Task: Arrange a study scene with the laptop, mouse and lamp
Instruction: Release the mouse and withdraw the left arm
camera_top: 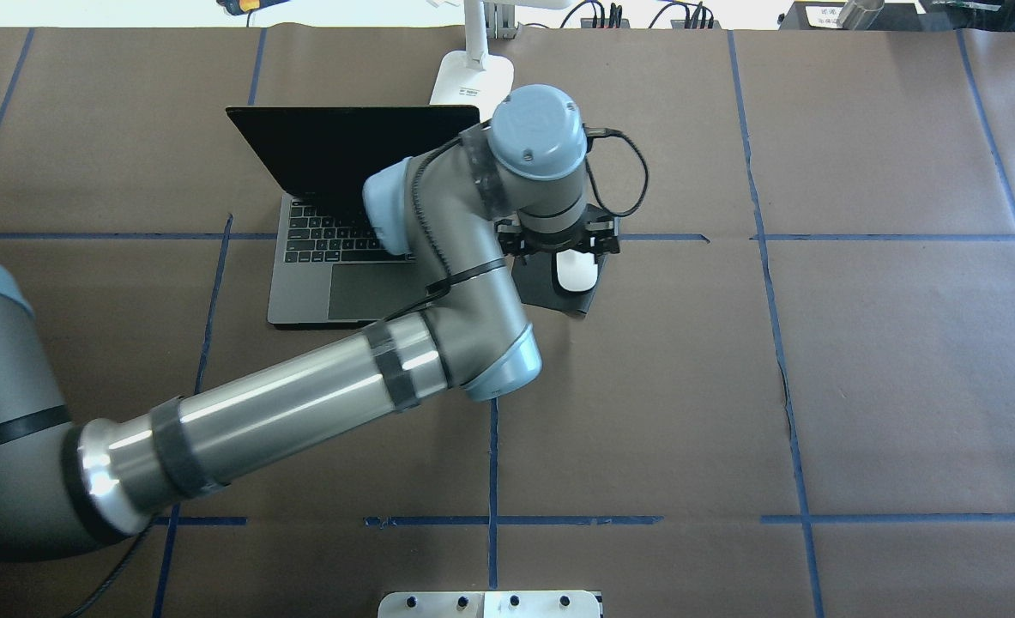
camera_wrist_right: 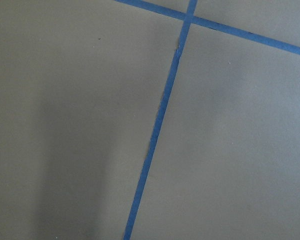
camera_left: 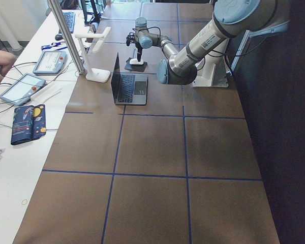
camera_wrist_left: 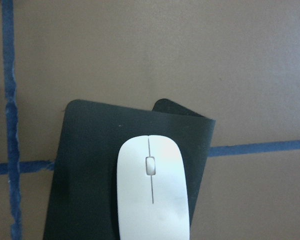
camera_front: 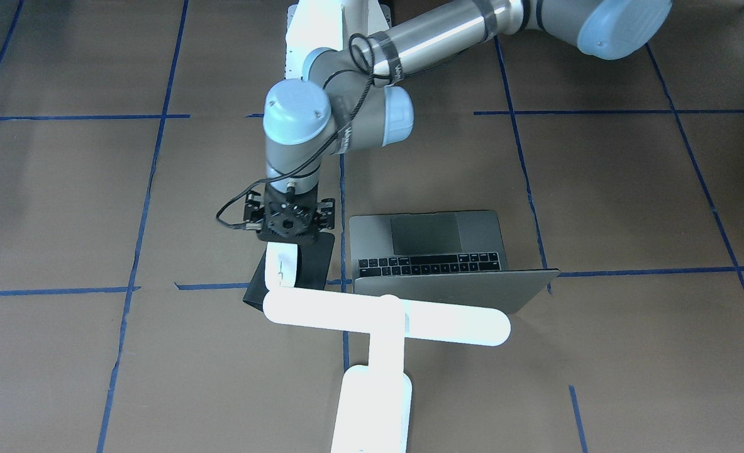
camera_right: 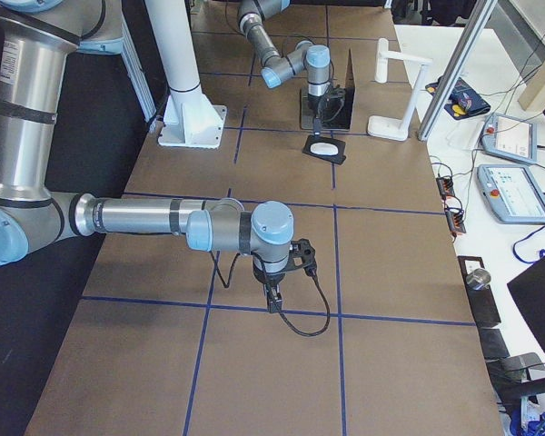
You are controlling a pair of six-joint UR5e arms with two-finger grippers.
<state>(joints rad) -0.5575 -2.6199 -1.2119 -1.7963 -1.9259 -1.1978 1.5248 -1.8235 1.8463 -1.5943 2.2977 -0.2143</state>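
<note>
Laptop [camera_top: 301,292] sits open on the table [camera_top: 859,360]. The mouse [camera_top: 577,275] is just off the laptop's right side (robot's right), lying on a pad [camera_top: 550,298] that's not touching the laptop. The lamp [camera_top: 460,86] stands right behind the laptop's lid.

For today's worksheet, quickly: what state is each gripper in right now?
Left gripper: above the mouse, jaws open.
Right gripper: seen only from the side; cannot tell.

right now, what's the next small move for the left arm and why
Probably lift the left arm straight up and clear. The mouse lies flat on the black pad beside the open laptop, the lamp stands behind its screen, and the jaws hang above the mouse, not touching.
</note>
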